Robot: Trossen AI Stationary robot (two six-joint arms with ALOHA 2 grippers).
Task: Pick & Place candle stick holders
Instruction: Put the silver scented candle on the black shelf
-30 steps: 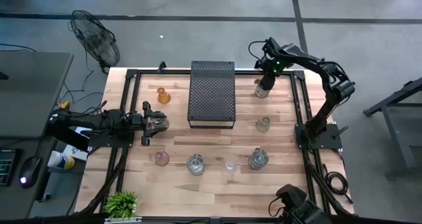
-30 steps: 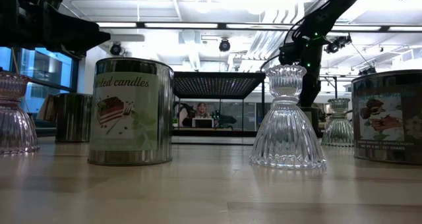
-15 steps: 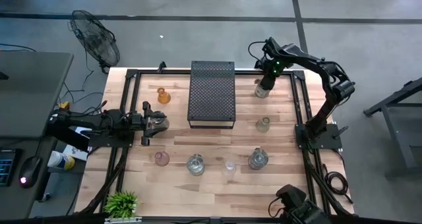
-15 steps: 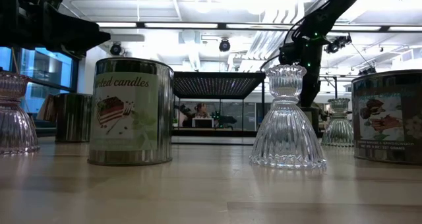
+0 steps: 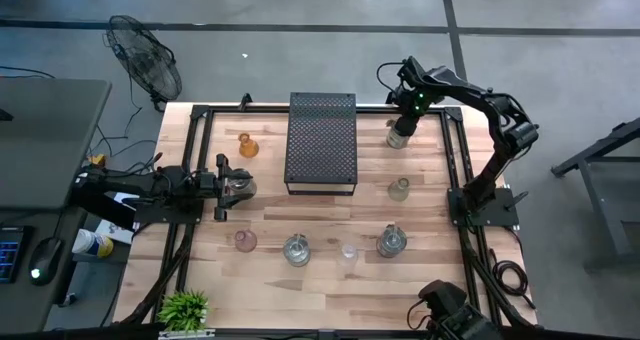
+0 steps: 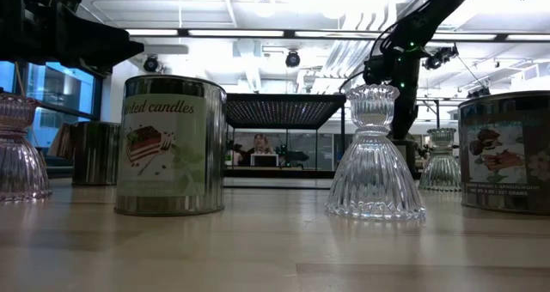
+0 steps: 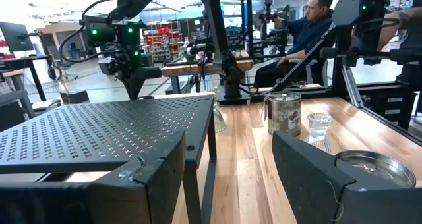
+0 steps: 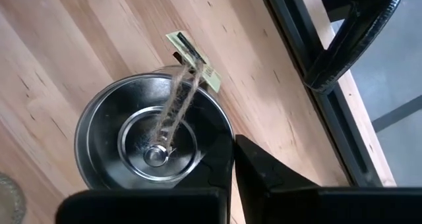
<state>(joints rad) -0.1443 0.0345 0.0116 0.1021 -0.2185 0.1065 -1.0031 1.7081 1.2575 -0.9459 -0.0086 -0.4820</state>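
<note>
Overhead, the right gripper sits on a silvery holder at the table's far right, beside the black tray. The left gripper is held high at the left edge next to another tin. Other holders stand apart — amber, pink, clear.

Level with the tabletop, a ribbed glass holder stands between a labelled tin and the tray behind.

From the left wrist, its fingers stand wide, holding nothing, facing the tray.

From the right wrist, the fingers are pinched shut on the rim of a round metal tin — a tag on string hangs outside.
</note>
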